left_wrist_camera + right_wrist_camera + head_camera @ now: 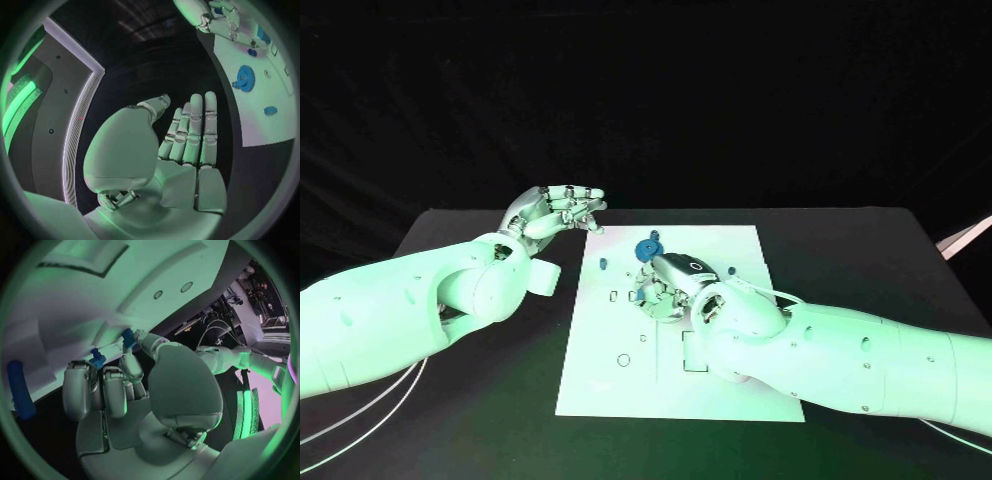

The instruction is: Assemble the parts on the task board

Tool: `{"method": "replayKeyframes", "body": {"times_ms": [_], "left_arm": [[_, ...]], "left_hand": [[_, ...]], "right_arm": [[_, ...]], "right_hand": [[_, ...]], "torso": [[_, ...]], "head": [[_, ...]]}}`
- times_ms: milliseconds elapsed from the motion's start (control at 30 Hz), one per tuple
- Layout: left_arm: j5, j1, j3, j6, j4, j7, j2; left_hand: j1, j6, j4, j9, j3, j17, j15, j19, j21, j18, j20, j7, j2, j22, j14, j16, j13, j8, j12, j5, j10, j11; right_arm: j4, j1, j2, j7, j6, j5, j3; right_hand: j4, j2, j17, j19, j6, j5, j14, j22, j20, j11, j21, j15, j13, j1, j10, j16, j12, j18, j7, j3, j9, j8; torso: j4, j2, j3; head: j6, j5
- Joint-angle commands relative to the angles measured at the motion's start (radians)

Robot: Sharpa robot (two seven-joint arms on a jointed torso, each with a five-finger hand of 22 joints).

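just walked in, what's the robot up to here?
It's assembling small blue parts on the white task board. The right hand is down on the middle of the board, and the right wrist view shows its fingertips on a small blue part; whether it's gripped is unclear. The left hand is held up off the board's far left corner, fingers straight and holding nothing. A blue gear sits on the board just beyond the right hand.

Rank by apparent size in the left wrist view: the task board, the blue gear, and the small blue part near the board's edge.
1. Task board, largest by far.
2. Blue gear.
3. Small blue part, smallest.
The fisheye bends the picture, but the gaps are plain.
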Motion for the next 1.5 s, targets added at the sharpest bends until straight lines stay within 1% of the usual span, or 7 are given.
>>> {"method": "replayKeyframes", "body": {"times_ms": [33, 533, 800, 967, 1133, 1267, 1500], "left_arm": [[0.001, 0.001, 0.0, 0.004, 0.002, 0.001, 0.001], [0.001, 0.001, 0.0, 0.004, 0.0, 0.0, 0.002], [0.001, 0.001, 0.0, 0.004, -0.002, 0.0, 0.003], [-0.005, 0.001, 0.0, 0.002, -0.006, -0.009, 0.004], [-0.072, 0.001, -0.001, 0.032, -0.014, -0.084, 0.003], [-0.18, 0.001, -0.001, 0.071, -0.027, -0.196, 0.008], [-0.402, 0.003, 0.0, 0.156, -0.041, -0.409, 0.019]], "left_hand": [[-0.014, -0.009, -0.003, 0.015, 0.005, 0.003, -0.001, -0.021, 0.015, 0.025, -0.002, 0.021, -0.002, 0.014, -0.011, 0.015, 0.015, -0.012, -0.003, 0.004, -0.008, 0.004], [-0.014, -0.009, -0.003, 0.015, 0.005, 0.003, -0.001, -0.021, 0.015, 0.025, -0.002, 0.021, -0.002, 0.014, -0.011, 0.015, 0.015, -0.012, -0.003, 0.004, -0.008, 0.004], [-0.014, -0.009, -0.003, 0.015, 0.005, 0.003, -0.001, -0.021, 0.015, 0.025, -0.002, 0.021, -0.002, 0.014, -0.011, 0.015, 0.015, -0.012, -0.003, 0.004, -0.008, 0.004], [-0.016, -0.01, -0.004, 0.016, 0.006, 0.001, -0.001, -0.026, 0.02, 0.025, -0.001, 0.021, -0.002, 0.017, -0.013, 0.017, 0.015, -0.013, -0.003, 0.004, -0.009, 0.004], [-0.034, -0.014, 0.004, 0.018, -0.004, 0.01, -0.007, -0.022, 0.036, 0.027, -0.003, 0.014, -0.008, 0.026, 0.009, 0.048, 0.028, -0.014, 0.023, 0.002, 0.02, -0.004], [-0.102, -0.004, 0.064, 0.056, -0.079, 0.094, -0.027, 0.028, 0.104, 0.027, -0.02, -0.004, -0.018, 0.062, 0.062, 0.211, 0.122, 0.047, 0.173, 0.001, 0.035, -0.026], [-0.101, -0.006, 0.171, 0.259, -0.183, 0.571, -0.078, 0.103, 0.342, 0.023, -0.068, -0.056, 0.015, 0.226, 0.389, 0.603, 0.547, 0.347, 0.808, 0.006, -0.082, -0.083]], "right_arm": [[0.0, -0.001, 0.001, 0.004, 0.003, -0.001, 0.0], [0.0, -0.001, 0.0, 0.012, -0.021, -0.001, 0.0], [0.01, -0.001, -0.009, 0.021, -0.042, -0.004, 0.0], [0.042, 0.0, -0.037, 0.043, -0.078, -0.004, 0.0], [0.084, 0.018, -0.093, 0.16, -0.115, 0.11, 0.005], [0.111, 0.047, -0.147, 0.275, -0.094, 0.303, 0.007], [0.142, 0.102, -0.248, 0.343, -0.03, 0.585, 0.009]], "right_hand": [[0.001, 0.002, 0.221, 0.016, -0.015, 0.014, 0.093, 0.137, 0.002, 0.007, -0.003, 0.001, -0.008, -0.027, -0.009, 0.004, -0.011, -0.019, 0.001, -0.001, 0.011, 0.021], [0.034, -0.033, 0.214, 0.004, -0.075, -0.03, 0.09, 0.118, 0.016, 0.024, -0.037, 0.016, -0.034, -0.041, -0.039, -0.003, -0.047, -0.012, 0.019, -0.063, -0.023, -0.022], [0.157, 0.01, 0.212, 0.0, -0.104, -0.004, 0.089, 0.11, 0.027, 0.037, -0.064, 0.025, -0.065, 0.07, -0.068, -0.007, -0.083, -0.009, 0.031, -0.365, -0.07, -0.06], [0.218, 0.014, 0.211, 0.0, -0.105, -0.002, 0.089, 0.109, 0.028, 0.038, -0.071, 0.028, -0.072, 0.123, -0.071, -0.008, -0.088, -0.008, 0.034, -0.426, -0.084, -0.069], [0.219, 0.029, 0.209, -0.004, -0.102, 0.033, 0.088, 0.103, 0.028, 0.038, -0.083, 0.028, -0.07, 0.146, -0.069, -0.01, -0.084, -0.005, 0.034, -0.427, -0.09, -0.07], [0.215, 0.047, 0.189, -0.031, -0.076, 0.061, 0.082, 0.068, 0.027, 0.034, -0.145, 0.025, -0.081, 0.177, -0.088, -0.025, -0.097, 0.007, 0.029, -0.402, -0.088, -0.049], [0.217, 0.052, 0.183, -0.037, -0.057, 0.074, 0.079, 0.059, 0.023, 0.029, -0.163, 0.021, -0.079, 0.176, -0.09, -0.031, -0.093, 0.01, 0.023, -0.387, -0.08, -0.015]], "torso": [[0.0008, 0.0, -0.0002], [0.001, 0.0, -0.0001], [0.0013, 0.0, 0.0003], [0.0008, -0.002, 0.0002], [-0.0036, -0.007, 0.0004], [-0.0084, -0.019, 0.0005], [-0.0135, -0.042, 0.0008]], "head": [[-0.001, -0.001], [-0.002, -0.002], [-0.002, -0.002], [-0.002, 0.0], [0.006, 0.004], [0.003, 0.009], [-0.003, 0.021]]}}
